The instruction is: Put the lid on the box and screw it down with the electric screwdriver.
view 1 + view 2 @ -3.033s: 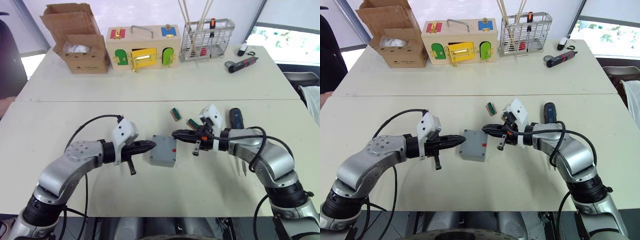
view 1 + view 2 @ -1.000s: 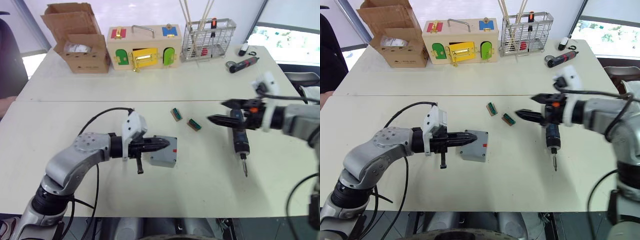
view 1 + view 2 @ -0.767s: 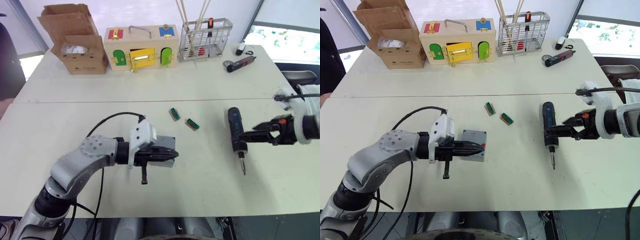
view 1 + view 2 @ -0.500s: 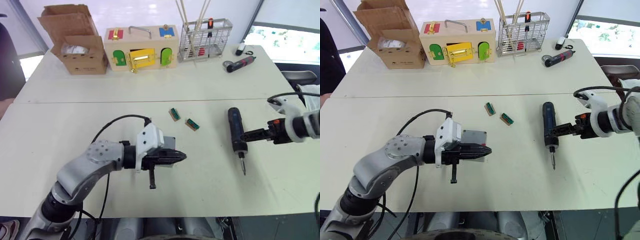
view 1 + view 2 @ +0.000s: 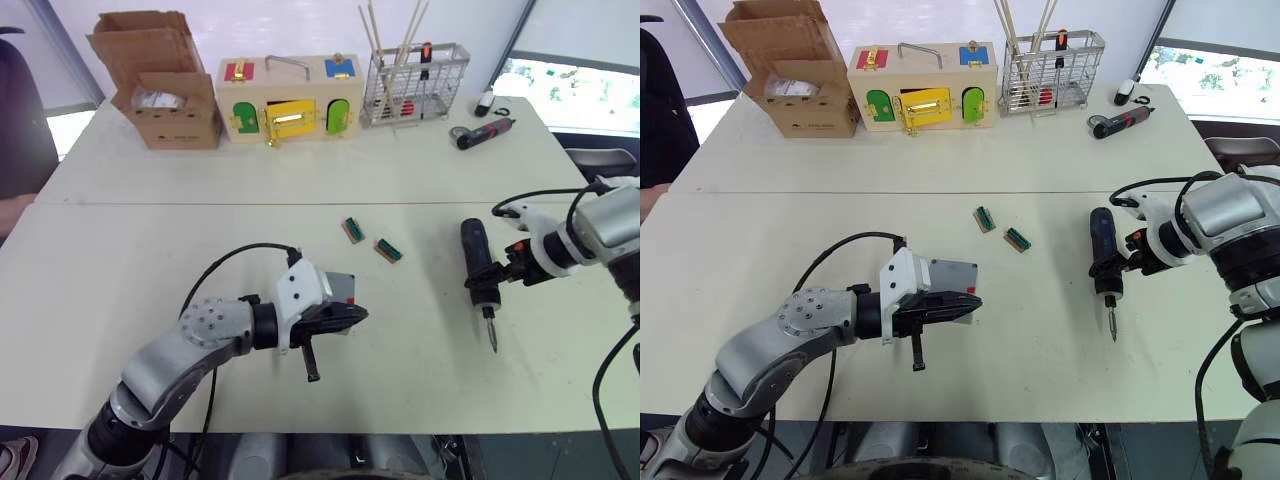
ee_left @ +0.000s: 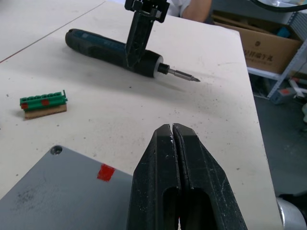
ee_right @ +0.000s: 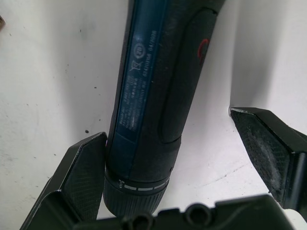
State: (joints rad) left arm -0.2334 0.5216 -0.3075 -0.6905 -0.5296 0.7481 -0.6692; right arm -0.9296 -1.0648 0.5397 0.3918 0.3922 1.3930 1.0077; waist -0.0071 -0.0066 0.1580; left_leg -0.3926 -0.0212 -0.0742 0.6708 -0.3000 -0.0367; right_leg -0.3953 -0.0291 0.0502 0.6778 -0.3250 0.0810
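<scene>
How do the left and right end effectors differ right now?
The left end effector is shut and holds nothing, poised over the lid. The right end effector is open, its fingers straddling the electric screwdriver, which lies on the table. Both have two black fingers.

Wide bare table [image 5: 120, 260] on the left and along the near edge, easy passage there. In the middle, the left gripper [image 5: 352, 316] sits pinched together over the grey box [image 5: 338, 288], blocking that spot. Two green connector blocks [image 5: 352, 229] [image 5: 388, 250] lie just beyond, small hurdles. On the right, the electric screwdriver [image 5: 478, 271] lies lengthwise, the right gripper [image 7: 187, 158] spread around it. A clear lane runs between the box and the screwdriver.
</scene>
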